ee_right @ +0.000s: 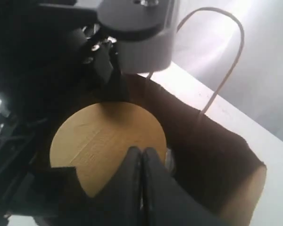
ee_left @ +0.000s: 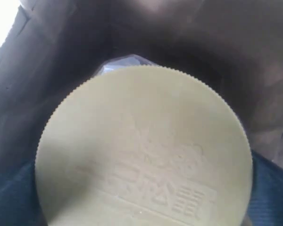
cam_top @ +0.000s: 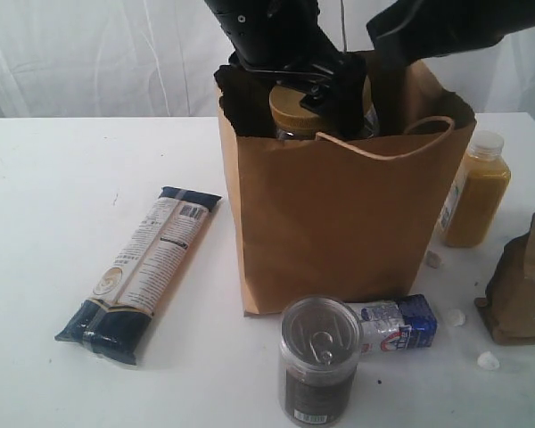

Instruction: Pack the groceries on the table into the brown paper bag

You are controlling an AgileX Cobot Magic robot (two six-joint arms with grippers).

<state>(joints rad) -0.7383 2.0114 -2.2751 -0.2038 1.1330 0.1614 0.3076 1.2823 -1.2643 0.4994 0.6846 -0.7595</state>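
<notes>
while most of the groceries lie out on the table (cam_top: 45, 178), beginning at the left with the pasta packet (cam_top: 141, 272) flat on its side and well apart from the rest, the brown paper bag (cam_top: 339, 232) stands upright in the middle with its mouth spread, which leaves room for an arm to work inside. at that mouth the left gripper (cam_top: 310, 94) has its jaws set wide on either side of the clear jar with tan lid (cam_top: 294, 109). though the lid sits at rim height rather than low in the bag, i judge the jar is not gripped but standing inside. in front of the bag stands the silver-topped can (cam_top: 319, 357), with the small carton (cam_top: 397, 325) lying just beside it. further right the juice bottle (cam_top: 475, 192) stands near the bag, and the brown pouch (cam_top: 524, 285) is cut by the frame edge. the right gripper (ee_right: 141, 157) hovers over the lid, fingers pressed together on nothing, probably just keeping clear. only the exterior view shows what is left to pack. the left wrist view gives little but the lid filling the frame, with dark bag walls around it. the right wrist view alone shows the closed fingers and a twine handle (ee_right: 226, 47) arching beside them.
</notes>
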